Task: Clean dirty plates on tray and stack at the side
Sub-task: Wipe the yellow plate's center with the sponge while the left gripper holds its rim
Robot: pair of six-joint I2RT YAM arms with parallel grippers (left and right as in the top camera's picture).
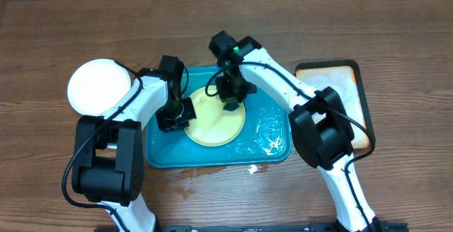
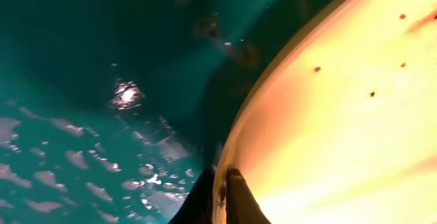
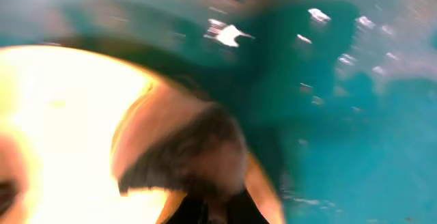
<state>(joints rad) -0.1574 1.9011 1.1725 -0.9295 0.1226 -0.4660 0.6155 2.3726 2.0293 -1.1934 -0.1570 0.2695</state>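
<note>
Wooden bench (image 1: 396, 20) lies all round, with the teal tray (image 1: 212, 164) at its middle, wet and foamy. Both my arms reach into that tray, at the one plate lying in it — the pale yellow-green plate (image 1: 216, 126).

My left end effector (image 1: 180, 115) is at that plate's rim. In the left wrist view my fingers (image 2: 239, 198) straddle the edge, one on the plate's inner face and one outside it, so I judge it closed on the rim to steady the plate. My right end effector (image 1: 230, 103) hangs low over the plate, just across from the left one. Its wrist view is badly blurred: a brownish-grey mass (image 3: 191, 149) sits at the fingertips against the plate, perhaps a scrubber. Those fingers are closed.

Brown specks (image 2: 372, 93) dot the plate just ahead of my left end effector, so this one is not clean yet. Well out to the left of that end effector, off the tray on the bare bench, rests a white plate (image 1: 99, 87) with no smears that I can see. I take it for the start of the stack, though whether another plate lies under it I cannot tell, and I see no third plate. Off to the right of my right end effector lies a tan black-rimmed tray (image 1: 340, 76).

By my reckoning the job is midway: this plate wants finishing, then carrying onto the white one.
</note>
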